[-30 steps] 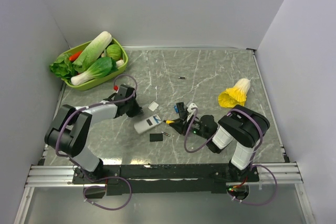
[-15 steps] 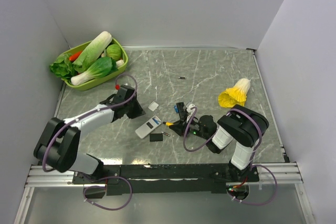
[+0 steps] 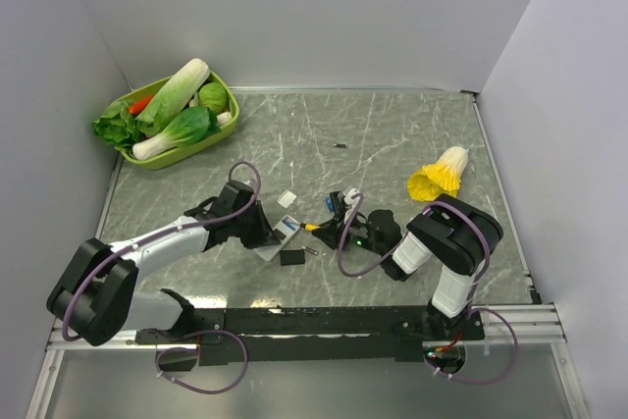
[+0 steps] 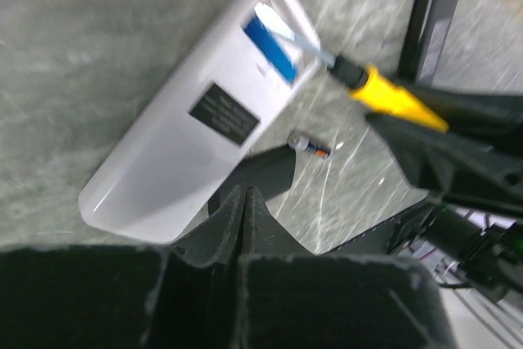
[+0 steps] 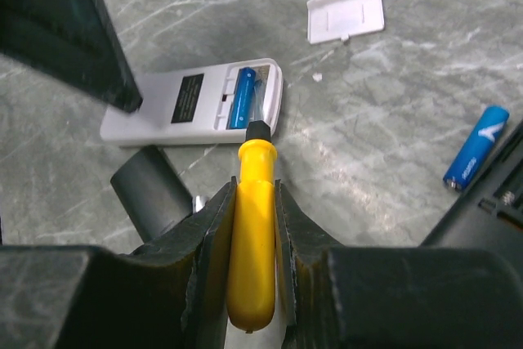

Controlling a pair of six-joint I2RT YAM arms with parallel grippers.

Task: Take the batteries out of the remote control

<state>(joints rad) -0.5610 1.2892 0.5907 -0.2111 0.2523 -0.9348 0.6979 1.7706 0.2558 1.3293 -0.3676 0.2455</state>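
The white remote control [image 3: 282, 234] lies back-up with its compartment open and a blue battery [image 5: 243, 97] [image 4: 268, 36] inside. My right gripper [image 5: 255, 190] [image 3: 340, 234] is shut on a yellow-handled tool [image 5: 254, 234] [image 4: 396, 100], whose blade tip rests at the compartment's end beside that battery. My left gripper [image 4: 245, 194] [image 3: 263, 238] is shut with nothing between its fingers, its tips at the remote's near end above a black cover plate [image 4: 263, 176]. Another blue battery [image 5: 476, 157] and a small slim cell [image 4: 309, 145] lie loose on the table.
A white cover plate [image 5: 346, 14] [image 3: 287, 199] lies behind the remote. A black remote-like body [image 4: 433, 6] lies to the right of it. A green basket [image 3: 165, 157] of vegetables stands at the back left, and a yellow-white vegetable [image 3: 439, 176] at the right.
My left arm has reached out to the right, bringing its gripper from beside the remote to its near end, and the jaws have closed fully. The right gripper and tool have barely moved.
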